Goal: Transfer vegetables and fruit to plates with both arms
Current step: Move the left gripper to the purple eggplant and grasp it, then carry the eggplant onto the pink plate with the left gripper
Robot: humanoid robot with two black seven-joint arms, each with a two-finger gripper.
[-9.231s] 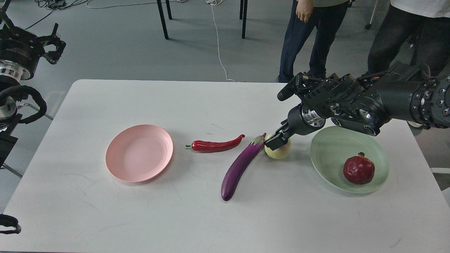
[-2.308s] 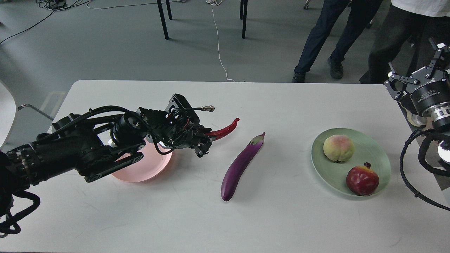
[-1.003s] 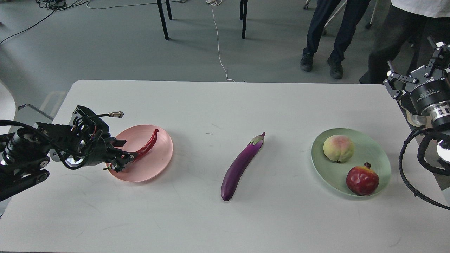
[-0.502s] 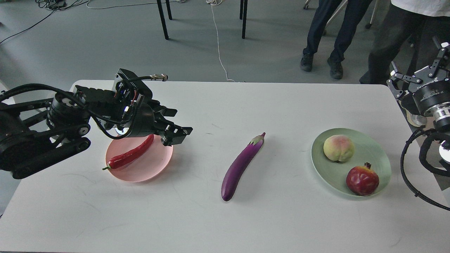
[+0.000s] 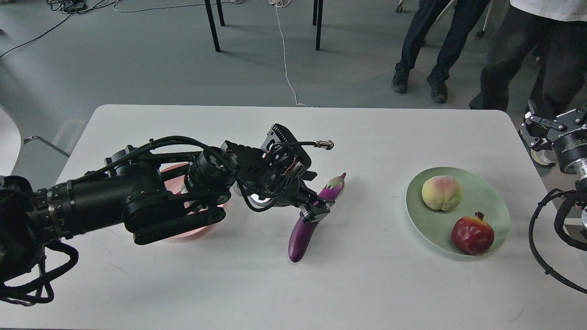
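The left pincer [image 5: 315,211] is over the eggplant [image 5: 302,231] mid-body; whether it grips yet is unclear. It should clamp centrally, then lift level.

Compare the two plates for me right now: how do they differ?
The mint green plate is in full view at the table's right side; the pink plate at the left is mostly hidden behind my left arm. The green plate holds the peach and pomegranate, while what lies on the pink plate cannot be seen. Both rest flat on the table.
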